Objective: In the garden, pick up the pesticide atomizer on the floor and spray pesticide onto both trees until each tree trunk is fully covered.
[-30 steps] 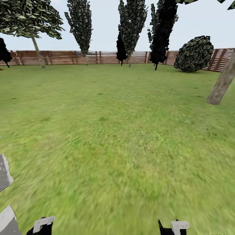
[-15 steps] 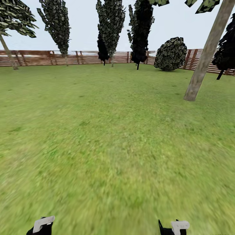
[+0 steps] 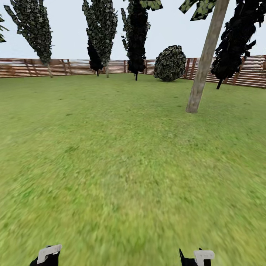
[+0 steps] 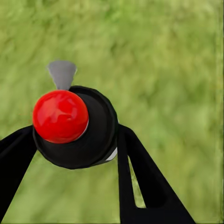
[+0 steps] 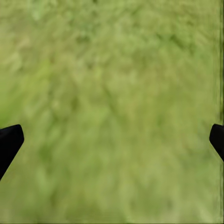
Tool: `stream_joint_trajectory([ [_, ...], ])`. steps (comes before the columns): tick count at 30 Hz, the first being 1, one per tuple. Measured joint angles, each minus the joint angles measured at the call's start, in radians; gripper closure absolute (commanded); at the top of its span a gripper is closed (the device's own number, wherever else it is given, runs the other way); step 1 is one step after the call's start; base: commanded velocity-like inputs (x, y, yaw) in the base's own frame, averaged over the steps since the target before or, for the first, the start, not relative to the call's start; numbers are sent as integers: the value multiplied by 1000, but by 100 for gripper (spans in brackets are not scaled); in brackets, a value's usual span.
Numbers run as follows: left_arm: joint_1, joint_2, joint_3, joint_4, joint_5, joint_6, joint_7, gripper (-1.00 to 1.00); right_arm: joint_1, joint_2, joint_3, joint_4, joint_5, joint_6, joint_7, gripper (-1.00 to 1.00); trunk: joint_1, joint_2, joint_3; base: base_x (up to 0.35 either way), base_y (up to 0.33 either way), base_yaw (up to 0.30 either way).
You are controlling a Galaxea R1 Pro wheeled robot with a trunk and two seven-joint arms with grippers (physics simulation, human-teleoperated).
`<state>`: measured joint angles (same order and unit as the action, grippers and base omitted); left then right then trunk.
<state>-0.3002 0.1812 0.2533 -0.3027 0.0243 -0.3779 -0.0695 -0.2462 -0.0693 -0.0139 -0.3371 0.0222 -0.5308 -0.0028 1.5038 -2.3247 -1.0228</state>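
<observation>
While fence [image 3: 33,67] rings lawn [image 3: 122,155], tree trunk [image 3: 204,61] stands unobstructed.

text: none legible | labels: none | numbers: none | signs: none

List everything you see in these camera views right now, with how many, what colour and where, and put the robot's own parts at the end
Thick tree trunk: one, grey-tan, leaning, upper right of the head view.
Thin dark-leaved trees: several, dark green to black, along the far fence.
Round bush: one, dark mottled green, by the fence.
Fence: one, brown slats, across the far edge.
Grass: green, covering the ground.
Atomizer: one, black body with red cap and grey nozzle, between the left fingers.
Left gripper: black fingers closed around the atomizer.
Right gripper: black fingertips spread wide, nothing between them, over grass.
</observation>
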Motion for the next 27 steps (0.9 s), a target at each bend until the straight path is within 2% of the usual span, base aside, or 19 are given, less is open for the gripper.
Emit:
stream_joint_trajectory([
  [27,0,0,-1,0,-1,0,0,100,0,0,0,0,0,0,0,-100,0,0,0,300,-112,-300],
])
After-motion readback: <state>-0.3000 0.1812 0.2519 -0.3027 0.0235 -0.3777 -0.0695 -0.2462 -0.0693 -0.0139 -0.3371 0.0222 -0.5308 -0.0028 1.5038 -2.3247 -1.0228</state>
